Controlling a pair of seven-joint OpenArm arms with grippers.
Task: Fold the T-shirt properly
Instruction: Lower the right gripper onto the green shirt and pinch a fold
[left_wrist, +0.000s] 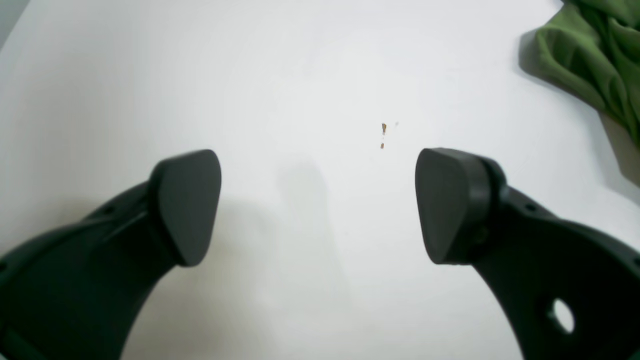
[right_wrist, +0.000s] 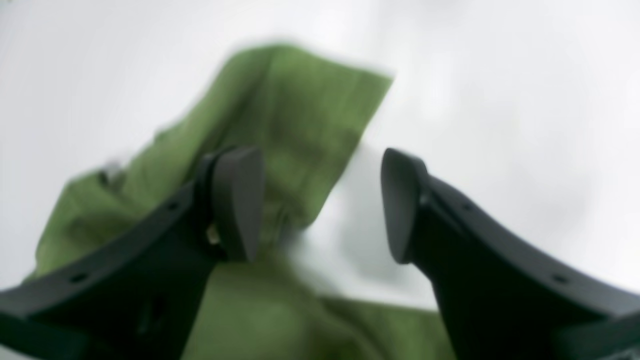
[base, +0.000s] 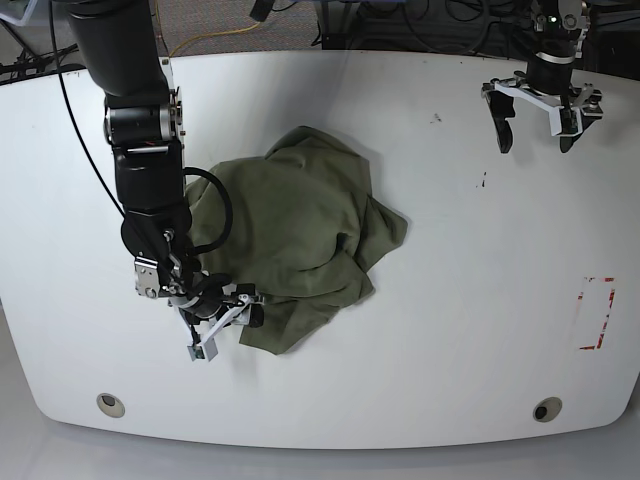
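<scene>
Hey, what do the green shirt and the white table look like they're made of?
The T-shirt looks like soft knit fabric, likely cotton jersey, matte olive green: it lies crumpled in loose folds and wrinkles. The table looks like a hard, smooth white board, perhaps laminate or painted wood, with a faint sheen; small dark marks show on it. Neither material is certain from the pictures alone.

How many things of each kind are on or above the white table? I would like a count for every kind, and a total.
T-shirt, olive green, crumpled: 1
Tools, both open: 2, the left tool above bare table, the right tool at the shirt's edge
Red marking on the table: 1
Total: 4
</scene>
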